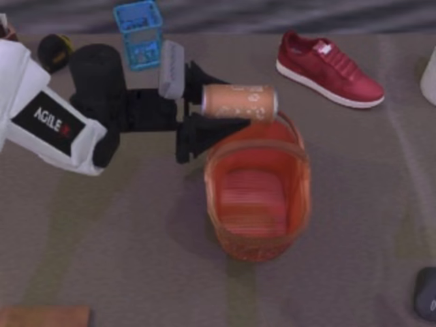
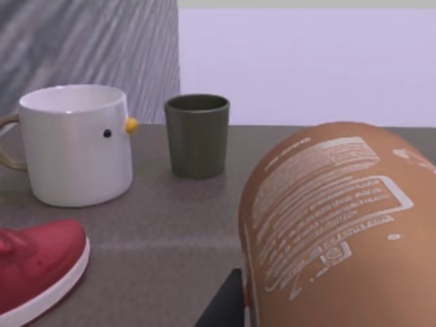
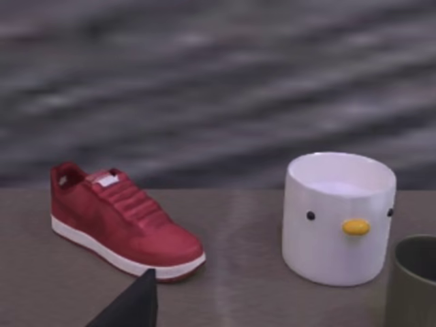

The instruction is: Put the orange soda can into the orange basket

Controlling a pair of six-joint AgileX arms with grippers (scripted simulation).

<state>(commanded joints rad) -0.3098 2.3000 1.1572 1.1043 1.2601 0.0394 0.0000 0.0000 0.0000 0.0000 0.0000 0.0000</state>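
Left gripper [image 1: 212, 101] clamps the orange soda can [image 1: 239, 102] sideways — above the orange basket [image 1: 300, 197] rim.

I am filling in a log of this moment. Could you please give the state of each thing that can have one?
orange soda can: lying sideways, held above the basket's far rim
left gripper: shut on the can
orange basket: upright, empty
red shoe: sole down
white chick mug: upright
dark green cup: upright
blue basket: upright
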